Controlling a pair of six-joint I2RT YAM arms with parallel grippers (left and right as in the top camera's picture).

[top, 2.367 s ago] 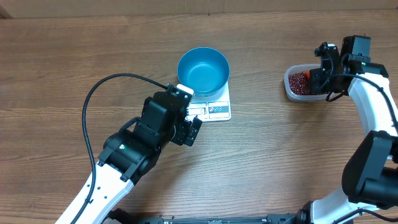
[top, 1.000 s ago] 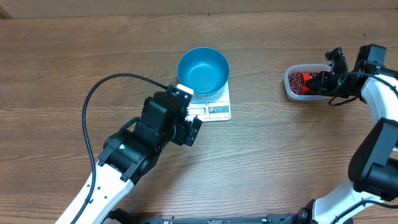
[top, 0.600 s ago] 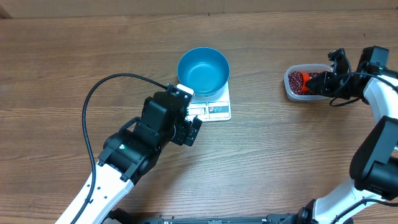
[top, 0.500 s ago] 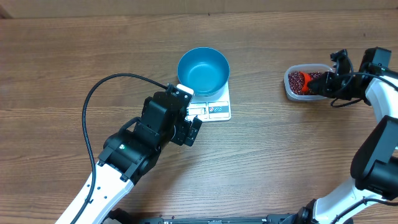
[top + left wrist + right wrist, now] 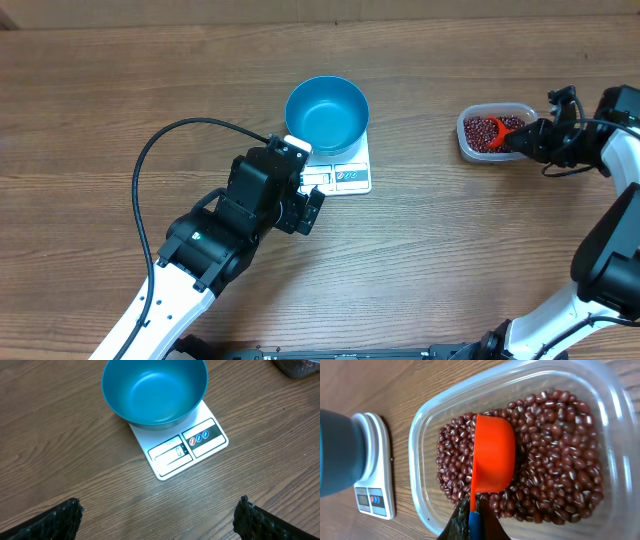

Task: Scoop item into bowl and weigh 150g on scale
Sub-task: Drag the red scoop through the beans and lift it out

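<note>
The dark red-brown beans point(image 5: 550, 455) fill a clear tub point(image 5: 464, 142) at the right of the table. My right gripper point(image 5: 474, 521) is shut on the blue-tipped handle of a red scoop point(image 5: 492, 455), whose cup rests in the beans point(image 5: 482, 129). From overhead, the right gripper point(image 5: 532, 141) sits at the tub's right end. The blue bowl point(image 5: 327, 114) stands on the white scale point(image 5: 352, 177) at the centre, with nothing inside it point(image 5: 152, 395). My left gripper point(image 5: 157, 514) hangs open over bare wood just in front of the scale point(image 5: 187, 447).
A black cable point(image 5: 150, 165) loops from the left arm across the table's left side. In the right wrist view the tub's rim point(image 5: 419, 435) lies between the scoop and the scale point(image 5: 374, 475).
The right arm has drawn back to the right, carrying the scoop from the tub's middle toward its right end. The left arm, bowl and scale have not moved.
</note>
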